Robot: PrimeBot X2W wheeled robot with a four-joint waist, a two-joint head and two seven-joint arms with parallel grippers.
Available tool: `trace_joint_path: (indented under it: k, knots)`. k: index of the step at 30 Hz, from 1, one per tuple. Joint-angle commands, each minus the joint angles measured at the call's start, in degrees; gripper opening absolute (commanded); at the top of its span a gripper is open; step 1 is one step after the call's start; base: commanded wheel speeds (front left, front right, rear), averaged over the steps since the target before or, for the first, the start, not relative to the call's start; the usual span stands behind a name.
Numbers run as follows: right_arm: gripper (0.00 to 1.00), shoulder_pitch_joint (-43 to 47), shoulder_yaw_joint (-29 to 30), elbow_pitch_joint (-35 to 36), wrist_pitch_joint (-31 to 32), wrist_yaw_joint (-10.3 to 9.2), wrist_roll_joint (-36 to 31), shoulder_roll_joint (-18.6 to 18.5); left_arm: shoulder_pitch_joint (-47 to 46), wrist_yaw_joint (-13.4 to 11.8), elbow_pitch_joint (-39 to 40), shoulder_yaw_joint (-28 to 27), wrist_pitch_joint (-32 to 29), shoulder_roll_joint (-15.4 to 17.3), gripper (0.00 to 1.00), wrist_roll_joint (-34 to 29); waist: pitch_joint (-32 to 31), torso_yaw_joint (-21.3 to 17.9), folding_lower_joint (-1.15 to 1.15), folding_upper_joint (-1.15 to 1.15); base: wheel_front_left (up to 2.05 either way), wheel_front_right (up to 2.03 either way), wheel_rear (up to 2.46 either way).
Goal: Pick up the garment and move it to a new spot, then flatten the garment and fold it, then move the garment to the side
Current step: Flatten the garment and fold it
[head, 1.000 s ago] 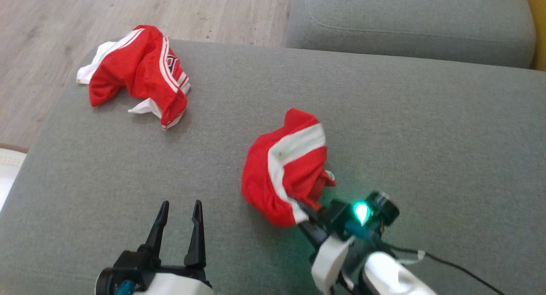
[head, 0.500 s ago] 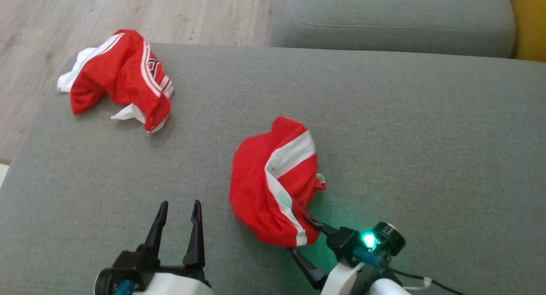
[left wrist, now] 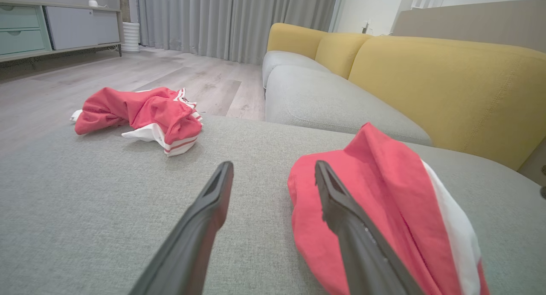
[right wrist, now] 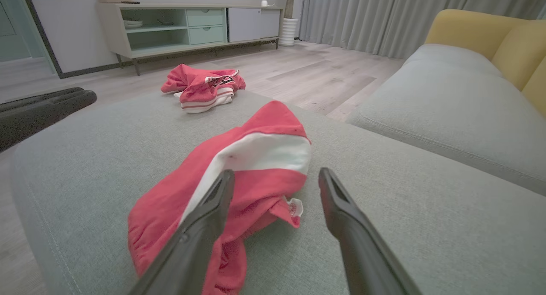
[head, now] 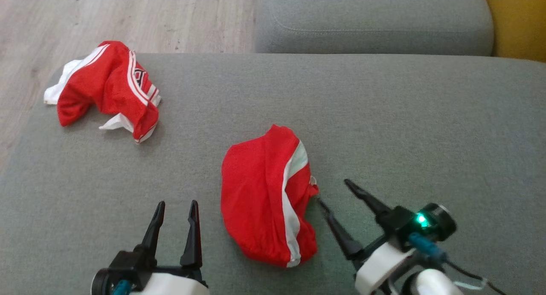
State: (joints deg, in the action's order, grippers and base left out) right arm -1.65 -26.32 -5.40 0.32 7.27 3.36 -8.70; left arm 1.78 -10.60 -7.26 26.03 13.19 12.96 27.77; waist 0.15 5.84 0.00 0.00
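Head view: the right gripper (head: 333,191) has its jaws spread wide and holds nothing. The garment (head: 260,201), a red heap with a white stripe (head: 291,192), lies on the grey seat cushion (head: 405,128) just to the left of those jaws. The left fingertip sits at the cloth's right edge, and I cannot tell whether it touches. The left gripper (head: 177,203) also stands parted and empty, with the garment just off its right finger. Ahead of both sets of jaws the cushion runs bare to its far edge, where a further grey seat (head: 371,21) begins. Right of the right jaws is a broad open stretch of fabric. Far left of the left jaws the cushion rounds off and drops to the wooden floor (head: 128,17). A second garment (head: 106,90), red and white, is bunched near that far left corner, well apart from the first, with free cushion between them. The garment's long axis runs away from the robot, roughly parallel to the left fingers. Its narrow raised end points to the far side, its wider end lies nearer the robot, and the stripe follows its right flank. In the left wrist view the right finger covers part of the cloth and the frame cuts off its near end. In the right wrist view the left finger hides the middle folds, and a small white tag (right wrist: 295,208) between the jaws is too small to read.
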Motion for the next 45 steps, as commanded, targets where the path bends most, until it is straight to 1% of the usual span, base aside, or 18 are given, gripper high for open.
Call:
trace_joint_path:
  k: [1, 5, 10, 16, 19, 22, 25, 29, 34, 35, 36, 37, 38, 41, 45]
  knots:
    - [1.0, -0.82, 0.0, 3.2, 0.48, 0.22, 0.03, -0.33, -1.16, -0.32, 1.8, -1.97, 0.62, 0.83, 1.0, 0.48, -0.09, 0.3, 0.0, 0.0, 0.0, 0.0, 0.0]
    - [1.0, -0.08, 4.08, 7.05, 3.06, 0.22, 1.21, -0.39, -1.13, -0.38, 2.0, -2.2, 0.72, 1.01, 1.0, 0.66, 0.02, 1.03, 0.0, 0.0, 0.0, 0.0, 0.0]
    - [1.0, -3.84, 6.77, 4.64, 6.23, 0.22, 4.18, 1.01, -1.86, -0.2, 1.96, -2.0, 0.77, 0.94, 1.0, 0.63, 0.74, 2.7, 0.0, 0.0, 0.0, 0.0, 0.0]
    - [1.0, -13.74, 6.99, -3.62, 9.11, 0.22, 6.22, 2.44, -3.03, 0.19, 1.3, -1.56, 0.93, 0.4, 1.0, 0.58, 2.14, 5.52, 0.0, 0.0, 0.0, 0.0, 0.0]
    - [1.0, -18.11, 6.05, -9.05, 10.37, 0.22, 7.64, 2.8, -3.48, 0.44, 0.79, -1.32, 1.05, -0.08, 1.0, 0.61, 2.57, 7.22, 0.0, 0.0, 0.0, 0.0, 0.0]
    - [1.0, -20.99, 4.93, -15.05, 13.05, 0.22, 10.16, 3.14, -3.66, 0.65, 0.53, -1.16, 1.2, -0.39, 1.0, 0.53, 2.92, 8.83, 0.0, 0.0, 0.0, 0.0, 0.0]
    - [1.0, -22.64, 4.51, -20.6, 15.9, 0.22, 13.7, 3.24, -4.03, 0.87, 0.21, -0.84, 1.31, -0.88, 1.0, 0.38, 3.24, 10.24, 0.0, 0.0, 0.0, 0.0, 0.0]
    - [1.0, -24.17, 4.25, -26.57, 18.42, 0.22, 20.37, 3.73, -4.24, 1.0, -0.37, -0.74, 1.44, -1.42, 1.0, 0.3, 3.62, 11.27, 0.0, 0.0, 0.0, 0.0, 0.0]
    - [1.0, -25.49, 2.18, -31.08, 19.37, 0.22, 27.26, 4.47, -4.59, 1.14, -0.68, -0.8, 1.56, -1.74, 1.0, 0.08, 4.07, 11.84, 0.0, 0.0, 0.0, 0.0, 0.0]
    - [0.71, -25.81, 1.62, -31.64, 18.94, 0.22, 28.07, 4.56, -4.68, 1.16, -0.71, -0.83, 1.58, -1.78, 1.0, 0.02, 4.16, 11.88, 0.0, 0.0, 0.0, 0.0, 0.0]
    - [0.35, -26.13, 0.98, -32.09, 18.3, 0.22, 28.7, 4.62, -4.75, 1.17, -0.75, -0.85, 1.6, -1.81, 1.0, -0.04, 4.23, 11.9, 0.0, 0.0, 0.0, 0.0, 0.0]
    - [0.12, -26.44, 0.41, -32.5, 17.57, 0.22, 29.33, 4.67, -4.81, 1.17, -0.8, -0.9, 1.62, -1.83, 1.0, -0.09, 4.3, 11.88, 0.0, 0.0, 0.0, 0.0, 0.0]
    - [0.0, -26.76, -0.08, -32.97, 16.85, 0.22, 29.8, 4.7, -4.84, 1.16, -0.83, -0.96, 1.63, -1.83, 1.0, -0.13, 4.34, 11.81, 0.0, 0.0, 0.0, 0.0, 0.0]
    - [0.0, -27.48, -0.79, -33.77, 15.04, 0.22, 30.1, 4.51, -4.83, 1.13, -0.87, -1.11, 1.65, -1.79, 1.0, -0.18, 4.35, 11.57, 0.0, 0.0, 0.0, 0.0, 0.0]
    - [0.0, -28.83, -1.56, -34.88, 11.24, 0.22, 30.1, 2.68, -4.61, 0.9, -0.76, -1.44, 1.69, -1.68, 1.0, -0.23, 4.1, 10.53, 0.0, 0.0, 0.0, 0.0, 0.0]
